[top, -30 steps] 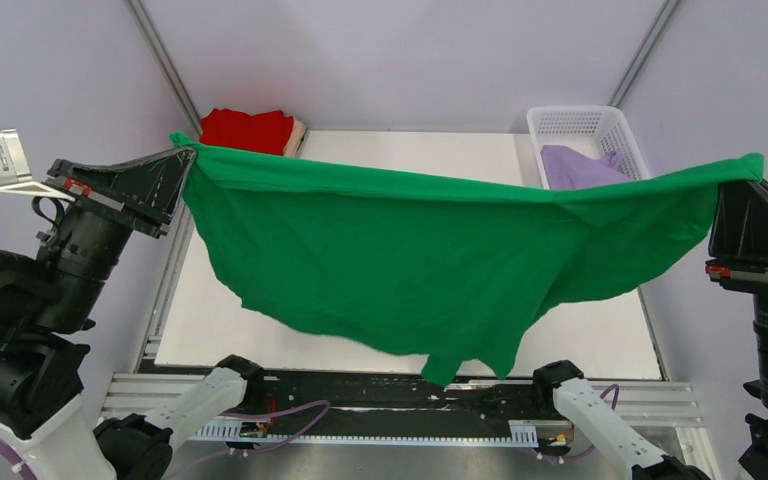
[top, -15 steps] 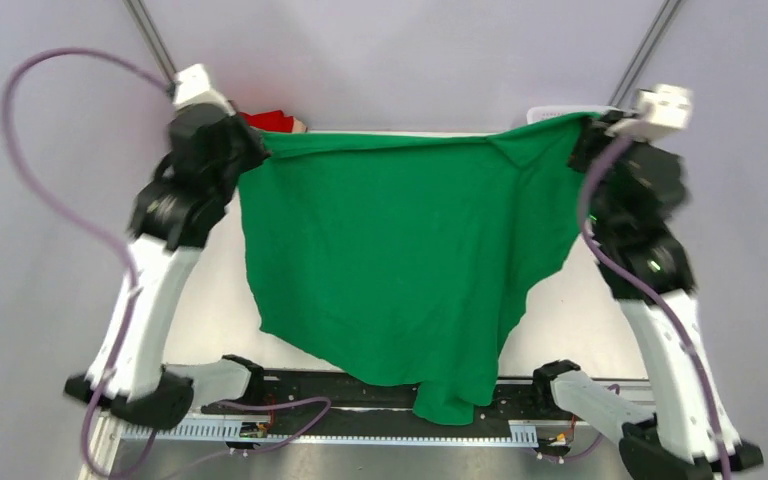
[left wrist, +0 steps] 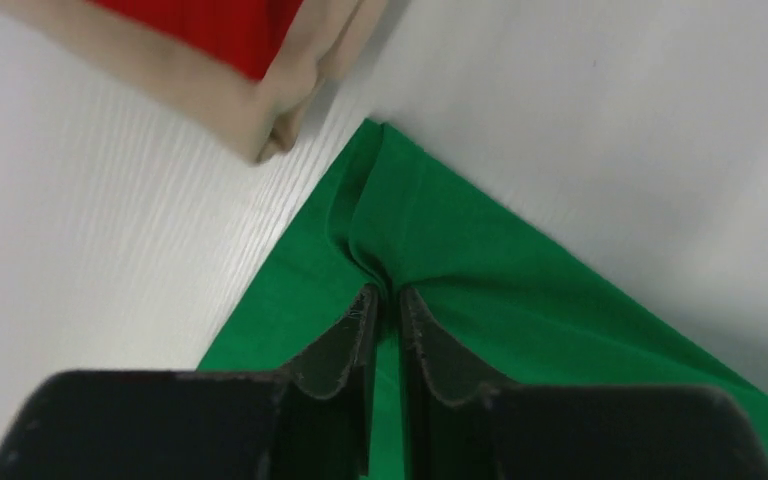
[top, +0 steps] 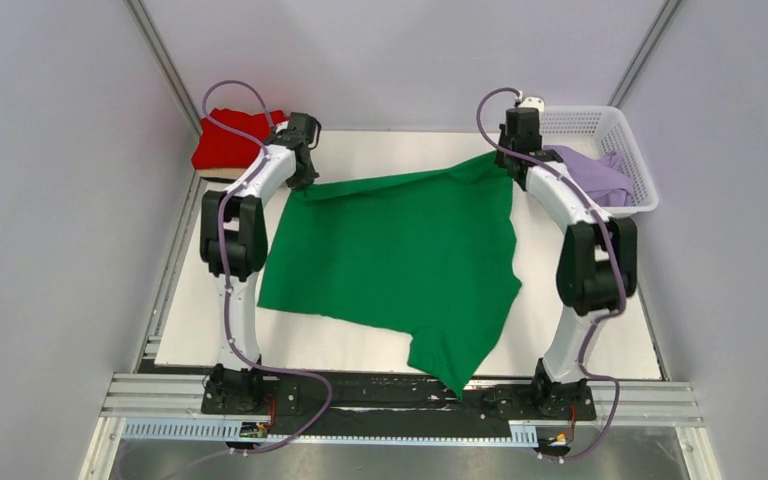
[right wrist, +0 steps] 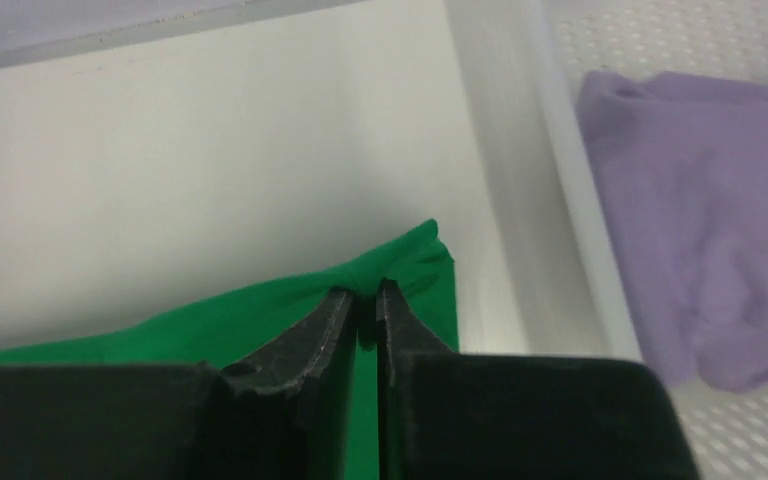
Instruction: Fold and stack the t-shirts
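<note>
The bright green t-shirt (top: 400,255) lies spread on the white table, its near end reaching over the front edge. My left gripper (top: 305,178) is shut on the shirt's far left corner (left wrist: 385,225), low at the table. My right gripper (top: 505,158) is shut on its far right corner (right wrist: 410,265). A folded red shirt (top: 228,140) lies on a folded tan shirt (left wrist: 220,90) at the far left corner. The pale lavender shirt (top: 590,172) lies in the basket, also in the right wrist view (right wrist: 700,210).
The white lattice basket (top: 632,135) stands at the far right corner, its rim (right wrist: 550,160) close beside my right gripper. The red and tan stack sits just beyond my left gripper. Grey walls enclose the table.
Both arms have swung forward and down from holding the green shirt stretched high. The shirt now lies mostly on the table with both far corners still gripped, the right one held up above it.
</note>
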Robot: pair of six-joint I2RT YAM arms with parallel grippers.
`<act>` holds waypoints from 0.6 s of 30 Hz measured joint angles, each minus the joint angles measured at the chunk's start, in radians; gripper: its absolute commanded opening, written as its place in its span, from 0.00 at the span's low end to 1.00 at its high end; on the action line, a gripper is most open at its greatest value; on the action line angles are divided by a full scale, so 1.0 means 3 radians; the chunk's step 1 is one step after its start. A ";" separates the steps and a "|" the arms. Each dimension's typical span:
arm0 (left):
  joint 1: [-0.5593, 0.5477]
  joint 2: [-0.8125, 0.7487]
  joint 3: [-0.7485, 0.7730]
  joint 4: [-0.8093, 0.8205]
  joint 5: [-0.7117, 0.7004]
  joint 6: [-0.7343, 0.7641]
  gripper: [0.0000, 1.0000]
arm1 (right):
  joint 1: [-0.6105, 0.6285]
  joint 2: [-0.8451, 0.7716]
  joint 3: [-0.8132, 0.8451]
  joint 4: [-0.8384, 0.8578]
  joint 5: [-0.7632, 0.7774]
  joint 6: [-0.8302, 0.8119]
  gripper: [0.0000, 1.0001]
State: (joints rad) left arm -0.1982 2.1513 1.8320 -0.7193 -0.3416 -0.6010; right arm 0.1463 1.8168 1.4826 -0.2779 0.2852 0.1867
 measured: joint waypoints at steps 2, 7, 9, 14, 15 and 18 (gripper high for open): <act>0.0029 0.0249 0.0252 0.0014 0.0013 0.0009 0.61 | -0.0024 0.0421 0.0407 -0.0001 -0.0070 0.0013 0.23; 0.0074 0.0529 0.0783 0.0037 0.0078 0.0029 0.99 | -0.0064 0.1253 0.1404 -0.0112 -0.0155 0.0053 0.89; 0.0081 0.0529 0.0946 0.0041 0.0140 0.0031 1.00 | -0.0070 0.1325 0.1512 -0.0192 -0.0195 0.0092 1.00; 0.0080 0.0385 0.1081 0.0146 0.0394 0.0050 1.00 | -0.0076 0.1120 0.1230 -0.0282 -0.0352 0.0237 1.00; 0.0079 0.0320 0.1002 0.0163 0.0437 0.0050 1.00 | -0.0076 0.0968 0.0997 -0.0294 -0.0436 0.0308 1.00; 0.0062 -0.0121 0.0345 0.0244 0.0553 0.0042 1.00 | -0.0072 0.0478 0.0347 -0.0362 -0.0699 0.0521 1.00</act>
State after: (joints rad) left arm -0.1795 2.1151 1.9354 -0.6460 -0.1757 -0.5884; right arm 0.1246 1.9602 1.5867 -0.3866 0.0753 0.3431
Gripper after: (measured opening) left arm 0.997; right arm 0.998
